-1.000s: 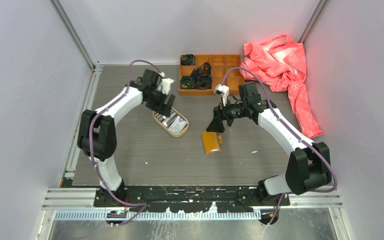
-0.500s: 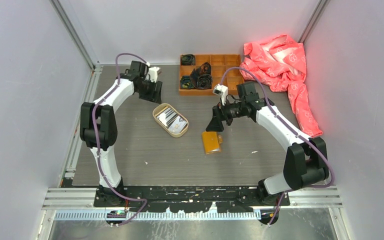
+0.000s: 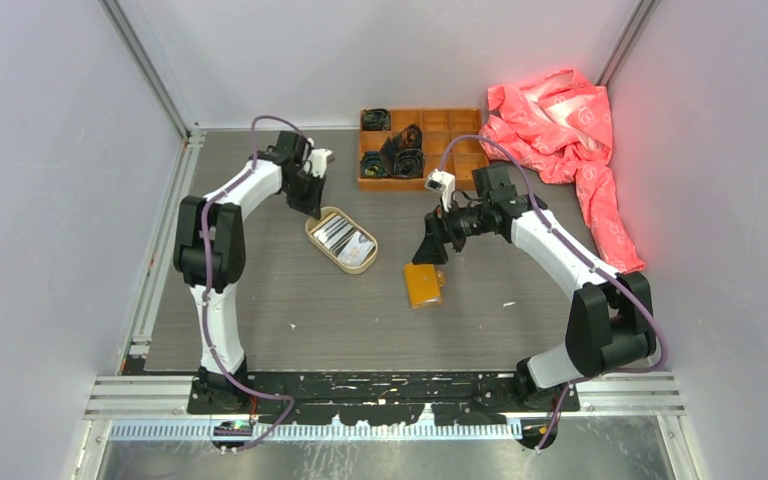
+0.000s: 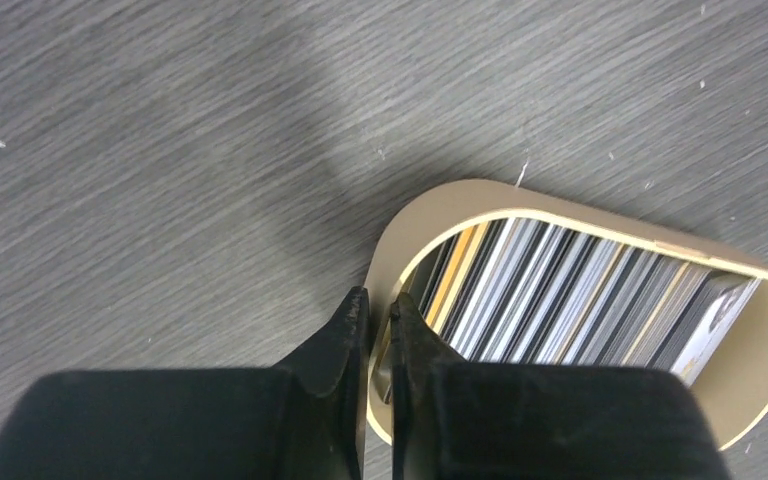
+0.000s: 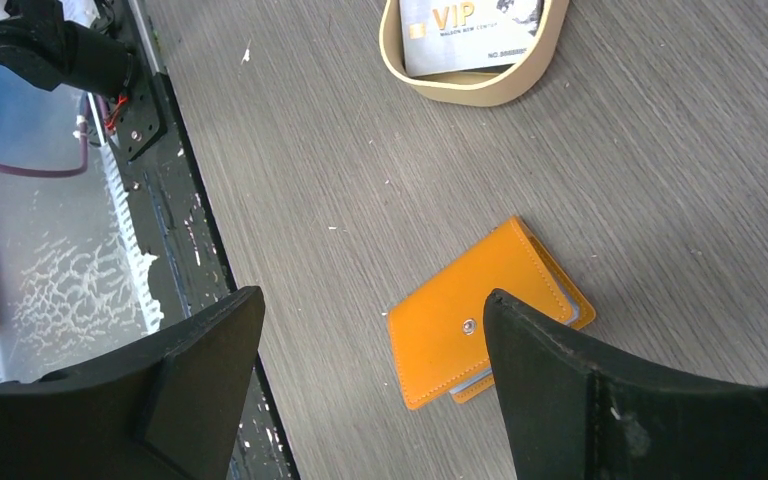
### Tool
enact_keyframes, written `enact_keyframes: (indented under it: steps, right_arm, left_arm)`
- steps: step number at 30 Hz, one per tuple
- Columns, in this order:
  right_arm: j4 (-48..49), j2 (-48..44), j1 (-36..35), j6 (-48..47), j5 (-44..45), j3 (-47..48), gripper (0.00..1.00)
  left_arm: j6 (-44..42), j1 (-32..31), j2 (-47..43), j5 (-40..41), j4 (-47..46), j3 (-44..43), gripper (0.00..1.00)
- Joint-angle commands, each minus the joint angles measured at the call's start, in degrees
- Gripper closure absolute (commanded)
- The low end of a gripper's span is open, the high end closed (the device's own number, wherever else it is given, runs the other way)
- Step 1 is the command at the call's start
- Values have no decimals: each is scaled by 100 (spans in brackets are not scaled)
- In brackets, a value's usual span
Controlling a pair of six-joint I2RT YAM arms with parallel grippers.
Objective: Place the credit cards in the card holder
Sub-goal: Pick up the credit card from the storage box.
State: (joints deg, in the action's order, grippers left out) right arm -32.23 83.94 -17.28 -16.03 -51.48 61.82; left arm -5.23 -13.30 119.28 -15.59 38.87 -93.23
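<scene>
Left wrist: L gripper [image 4: 377,310] jaws pinched near-shut astride oval tray [image 4: 430,200] end wall | credit cards [image 4: 560,290] stand on edge inside; prob thin, stiff, slick, so take top edge | R gripper [image 5: 370,305] spread wide above closed card holder [image 5: 480,325]

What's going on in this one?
The left gripper pinches the rim of the oval tray, which holds the credit cards. The right gripper hangs open above the card holder, which lies closed on the table. No card has been lifted yet.
</scene>
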Motion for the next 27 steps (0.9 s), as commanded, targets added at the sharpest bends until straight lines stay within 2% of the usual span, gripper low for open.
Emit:
enact_keyframes:
  steps: [1,3,6,10,13,20,23,27]
  right_arm:
    - [-3,-53,-30,-100,-38,260,15]
    - [-16,-55,-30,-122,-16,260,15]
    - [-36,-47,-30,-153,7,260,15]
    - [-39,-10,-30,-155,13,251,15]
    - [-38,-1,-30,-152,45,240,15]
    - [-52,-38,12,-189,112,225,15]
    - [-63,-71,29,-196,96,224,15]
    - [-73,-121,40,-209,65,225,15]
  left_arm:
    - [112,-102,-165,336,175,-200,97]
    - [260,-187,-347,640,190,-87,100]
    - [974,-279,-836,1085,157,256,100]
    - [2137,-317,-1583,1518,-99,1159,100]
    - [2709,-455,-2119,1819,-507,1824,100]
    - [3309,-668,-2456,1957,-797,2440,100]
    - [3471,-665,-2549,1888,-854,2594,88]
    - [3596,-667,-3082,1938,-1106,2912,81]
